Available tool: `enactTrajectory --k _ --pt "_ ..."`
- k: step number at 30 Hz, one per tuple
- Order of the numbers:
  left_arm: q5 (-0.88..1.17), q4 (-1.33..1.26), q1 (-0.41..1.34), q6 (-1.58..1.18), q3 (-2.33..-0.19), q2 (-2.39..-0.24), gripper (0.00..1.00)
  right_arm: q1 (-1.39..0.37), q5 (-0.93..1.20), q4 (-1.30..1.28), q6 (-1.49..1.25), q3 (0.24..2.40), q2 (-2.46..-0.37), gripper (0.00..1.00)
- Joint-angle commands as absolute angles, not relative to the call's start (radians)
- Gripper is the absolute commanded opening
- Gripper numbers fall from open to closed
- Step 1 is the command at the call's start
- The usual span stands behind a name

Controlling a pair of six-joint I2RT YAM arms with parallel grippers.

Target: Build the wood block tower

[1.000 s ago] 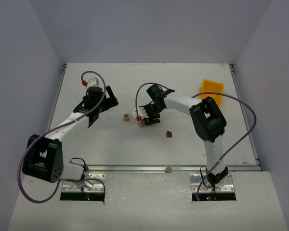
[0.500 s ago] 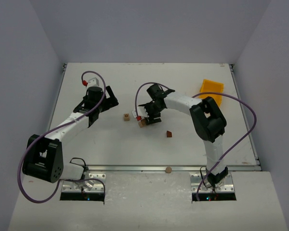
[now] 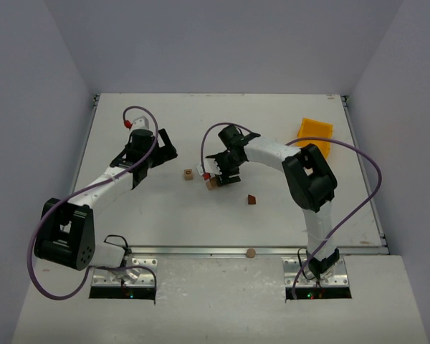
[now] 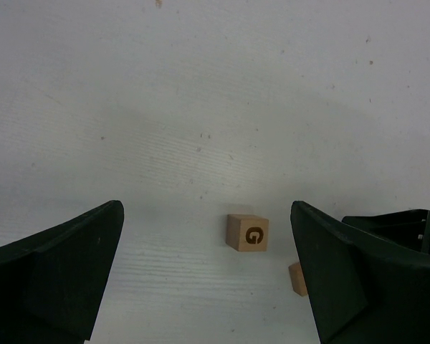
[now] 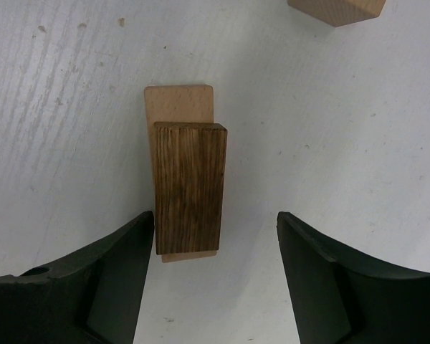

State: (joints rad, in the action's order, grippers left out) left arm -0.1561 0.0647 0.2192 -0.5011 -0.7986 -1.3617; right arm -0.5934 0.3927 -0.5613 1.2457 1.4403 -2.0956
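Observation:
In the right wrist view a dark brown grained block (image 5: pixel 190 188) lies flat on a pale-tan plank (image 5: pixel 178 102). Together they make a low stack (image 3: pixel 212 183) on the table. My right gripper (image 5: pixel 215 229) stands open above that stack: its left finger is close against the dark block's edge and its right finger is well apart. A pale cube marked G (image 4: pixel 248 233) sits just left of the stack, also seen from above as the cube (image 3: pixel 189 174). A dark reddish wedge (image 3: pixel 251 201) lies alone to the right. My left gripper (image 4: pixel 206 215) is wide open and empty, facing the cube from a distance.
A yellow bin (image 3: pixel 314 135) stands at the back right. A small round wooden disc (image 3: pixel 251 252) rests at the table's near edge. The right arm's purple cable (image 3: pixel 358 154) loops over the right side. White walls enclose the table.
The right gripper's jaws have spread wider around the dark block, which stays on the plank. The left gripper has shifted slightly to the right.

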Motion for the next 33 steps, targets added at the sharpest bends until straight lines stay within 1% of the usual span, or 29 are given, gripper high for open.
enactTrajectory --k 1,8,14,18,24,28,31,33 --pt "-0.146 0.031 0.216 -0.492 -0.833 -1.361 1.0 -0.598 0.388 -0.557 1.244 1.463 -2.062 0.71" --pt "-0.143 0.031 0.216 -0.492 -0.831 -1.361 1.0 -0.6 0.393 -0.567 1.236 1.457 -2.03 0.73" --pt "-0.129 0.037 0.216 -0.497 -0.831 -1.362 1.0 -0.599 0.4 -0.59 1.217 1.426 -1.957 0.79" --pt "-0.102 0.052 0.219 -0.506 -0.834 -1.361 1.0 -0.598 0.398 -0.639 1.187 1.414 -1.898 0.79" --pt "-0.094 0.08 0.242 -0.525 -0.829 -1.356 1.0 -0.6 0.383 -0.525 1.1 1.309 -1.765 0.81" --pt "-0.084 0.091 0.246 -0.529 -0.821 -1.344 1.0 -0.6 0.463 -0.498 1.067 1.263 -1.733 0.84" --pt "-0.076 0.094 0.246 -0.537 -0.822 -1.343 1.0 -0.601 0.442 -0.468 1.047 1.253 -1.751 0.88" --pt "-0.053 0.089 0.251 -0.546 -0.825 -1.354 1.0 -0.601 0.415 -0.439 1.021 1.254 -1.768 0.99"
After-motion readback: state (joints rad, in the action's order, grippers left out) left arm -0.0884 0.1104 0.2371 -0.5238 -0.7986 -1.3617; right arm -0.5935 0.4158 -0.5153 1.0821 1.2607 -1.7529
